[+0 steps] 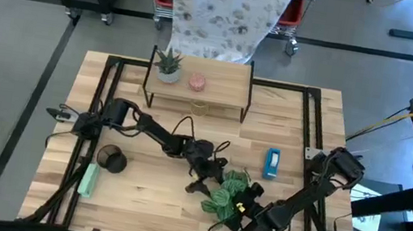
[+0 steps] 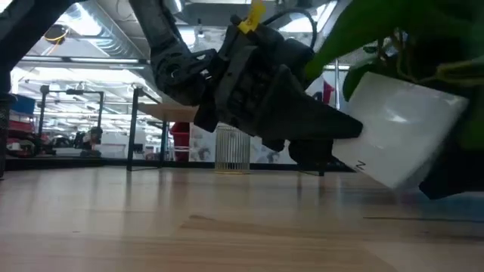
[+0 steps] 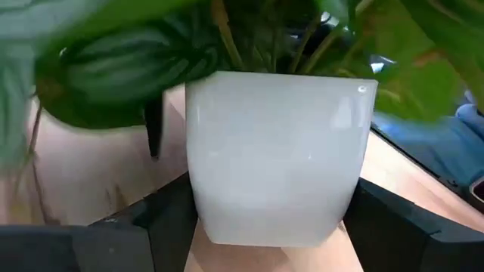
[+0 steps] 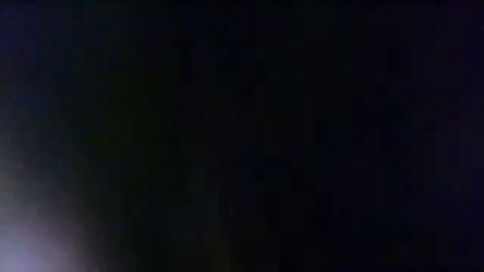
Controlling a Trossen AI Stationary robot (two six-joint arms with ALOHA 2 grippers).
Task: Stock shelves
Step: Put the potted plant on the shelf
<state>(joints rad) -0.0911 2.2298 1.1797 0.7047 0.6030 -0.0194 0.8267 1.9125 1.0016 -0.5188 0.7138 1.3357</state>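
Near the table's front edge, right of centre, the plant point(image 1: 226, 194) sits in a white pot point(image 3: 278, 151), tipped over in the low view with its base off the wood; the left gripper point(image 1: 208, 178) has a dark finger point(image 3: 162, 215) on each side of the pot, apparently pinching it low on the walls, though contact itself is hard to confirm; the right gripper point(image 1: 252, 225) lies just beside the leaves on the near side, its wrist view black, so I cannot tell how its fingers stand.

The pot looks smooth, glazed and rigid, probably slippery and breakable if dropped; with soil it is likely top-heavy, and the leaves are soft and will bend; I would hold across the flat walls, below the rim, never by the foliage.

At the far edge stand the shelves point(image 1: 223, 85), well apart from the plant; their top already holds a small succulent point(image 1: 169, 65) and a pink item point(image 1: 197, 82), leaving bare plank on the right.

A blue box point(image 1: 271, 163) lies between plant and shelves, toward the right; a dark cup point(image 1: 111, 158) and a green item point(image 1: 88, 179) rest at the left; the right arm, crowding the pot, seems the nearest obstacle.
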